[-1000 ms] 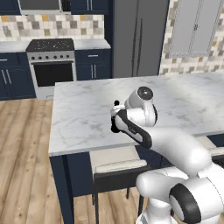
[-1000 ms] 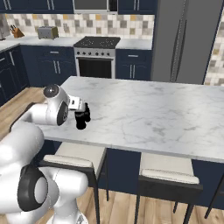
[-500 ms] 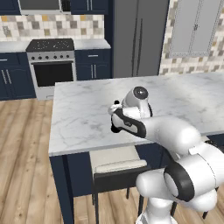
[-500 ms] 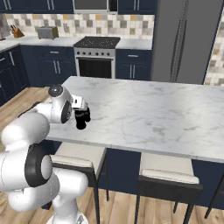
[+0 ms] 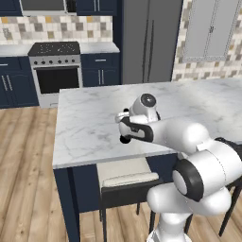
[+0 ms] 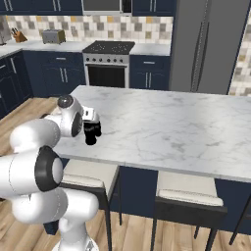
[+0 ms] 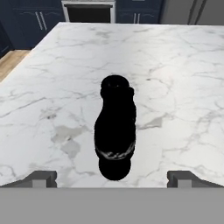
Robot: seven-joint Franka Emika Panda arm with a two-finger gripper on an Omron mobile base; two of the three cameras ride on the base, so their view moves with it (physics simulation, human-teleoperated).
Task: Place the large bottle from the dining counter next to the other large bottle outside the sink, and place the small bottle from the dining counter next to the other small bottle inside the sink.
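Note:
A small dark bottle (image 7: 114, 127) with a pale band low on its body stands upright on the white marble dining counter (image 7: 175, 57). I take it for the small bottle. A dark lobe bulges at its upper right, and I take that for the large bottle, standing close by. My gripper (image 7: 113, 178) is open, its fingertips (image 7: 41, 177) wide apart on either side of the bottle's base, touching nothing. From the right base view the hand (image 6: 90, 120) hovers just above the bottle (image 6: 91, 140) near the counter's front left corner. The sink and the other bottles are out of view.
The counter's left edge (image 5: 56, 132) and front edge (image 6: 147, 166) lie close to the bottle. Two stools (image 6: 186, 193) stand under the front edge. A stove (image 6: 107, 63) and navy cabinets line the far wall, with a steel fridge (image 6: 206, 44) beside them.
The hand has stayed at the bottle with its jaws open. The arm's elbow and forearm have swung, and the white links now bulk larger in both base views.

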